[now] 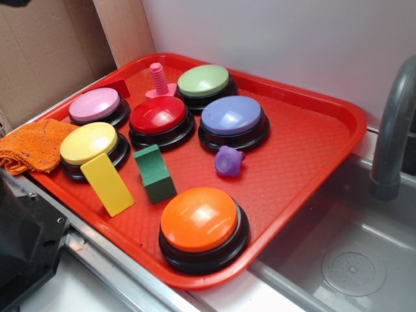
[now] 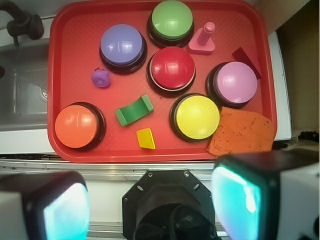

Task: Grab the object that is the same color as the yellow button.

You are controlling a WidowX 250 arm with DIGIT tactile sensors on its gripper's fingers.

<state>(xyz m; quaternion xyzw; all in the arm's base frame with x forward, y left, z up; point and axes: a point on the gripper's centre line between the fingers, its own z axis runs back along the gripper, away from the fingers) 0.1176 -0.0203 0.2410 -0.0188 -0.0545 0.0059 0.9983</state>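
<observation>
Your hand (image 2: 150,200) hovers high above the red tray (image 2: 75,15), fingers spread wide and empty, holding nothing. The yellow block (image 2: 146,138) lies just ahead of the hand, near the tray's closest rim. In the exterior view it leans tilted against the yellow button (image 2: 197,117), so expect it to slip. The green block (image 2: 133,110) sits just beyond it; keep clear.
</observation>
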